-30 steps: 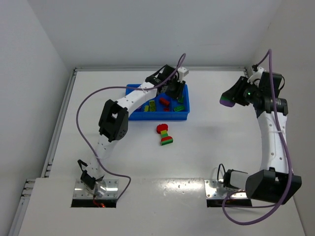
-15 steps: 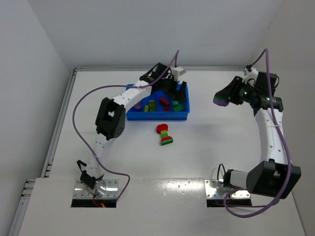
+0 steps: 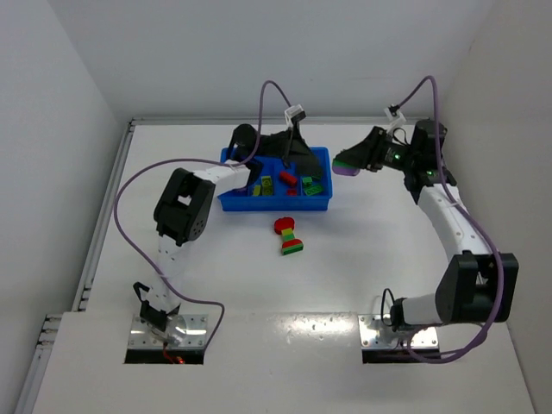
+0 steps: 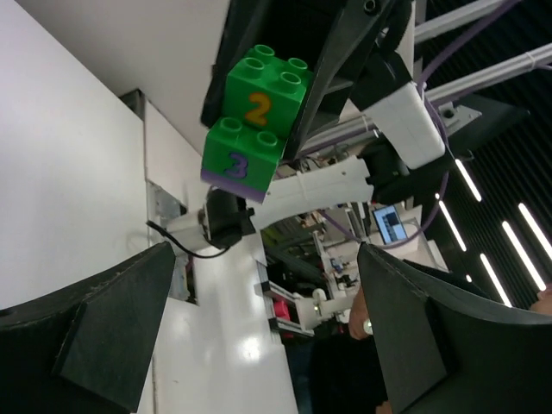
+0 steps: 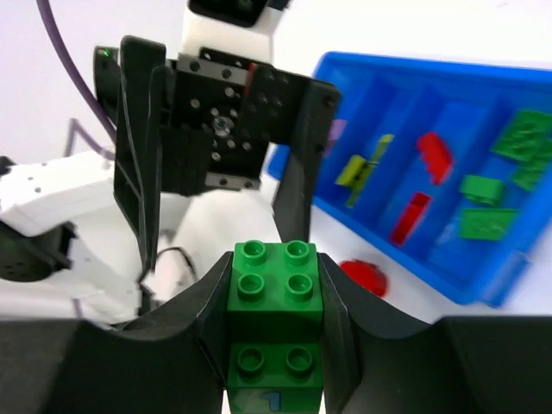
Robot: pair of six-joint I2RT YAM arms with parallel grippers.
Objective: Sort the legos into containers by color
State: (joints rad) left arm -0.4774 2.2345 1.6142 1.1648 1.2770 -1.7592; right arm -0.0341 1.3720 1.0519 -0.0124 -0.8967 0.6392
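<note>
Jaws of the right gripper (image 5: 276, 304) are clamped on a green stack (image 5: 276, 285) of bricks, held in the air to the right of the blue tray (image 3: 276, 205) and clear of it. Its lower end runs off my right wrist view. From the left wrist camera I read a 2 and a 3 on it, with a purple layer underneath. From overhead it is only a green and purple smudge. The left gripper (image 3: 297, 152) hangs over the tray, fingers (image 4: 103, 328) spread wide with nothing between them, facing the stack. In the tray I see a yellow-green brick (image 5: 366, 168), red bricks (image 5: 434, 155) and green bricks (image 5: 481, 185) in three neighbouring compartments. The left gripper partly hides the fourth. On the table, in front of the tray, lies a mixed stack (image 3: 289, 235) of red, yellow-green and green.
</note>
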